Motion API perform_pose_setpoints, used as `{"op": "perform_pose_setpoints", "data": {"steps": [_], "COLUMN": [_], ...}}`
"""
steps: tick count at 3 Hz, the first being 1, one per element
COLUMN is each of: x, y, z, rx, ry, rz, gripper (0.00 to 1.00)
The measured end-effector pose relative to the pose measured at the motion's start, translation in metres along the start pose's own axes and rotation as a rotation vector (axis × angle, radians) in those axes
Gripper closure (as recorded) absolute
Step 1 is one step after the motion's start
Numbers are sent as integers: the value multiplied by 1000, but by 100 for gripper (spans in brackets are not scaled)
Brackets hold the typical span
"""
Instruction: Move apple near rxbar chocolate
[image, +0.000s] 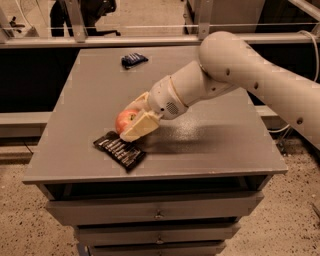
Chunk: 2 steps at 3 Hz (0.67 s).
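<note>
My gripper (131, 122) is opening around the red apple (125, 120) with yellowish patches. It is letting go of the apple low over the grey table (215, 145), just above and behind the black rxbar chocolate (120, 150), which lies flat near the table's front left edge with white print showing. One cream finger (141, 128) covers the apple's right side.
A small dark blue packet (133, 60) lies at the back of the table. The white arm (235, 70) reaches in from the right across the table. Drawers (160, 212) are below the tabletop. A metal railing (150, 37) runs behind.
</note>
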<state>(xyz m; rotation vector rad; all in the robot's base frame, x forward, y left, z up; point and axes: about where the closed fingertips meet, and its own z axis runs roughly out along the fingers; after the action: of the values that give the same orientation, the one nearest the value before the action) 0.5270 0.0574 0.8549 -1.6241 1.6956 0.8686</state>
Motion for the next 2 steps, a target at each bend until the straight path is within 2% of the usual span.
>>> {"op": "perform_pose_setpoints", "data": {"steps": [1, 2], "x": [-1, -4], "y": [0, -1], "z": [3, 0], "rx": [4, 15], "ry": [15, 20], "rz": [-16, -32], "gripper": [19, 0]}}
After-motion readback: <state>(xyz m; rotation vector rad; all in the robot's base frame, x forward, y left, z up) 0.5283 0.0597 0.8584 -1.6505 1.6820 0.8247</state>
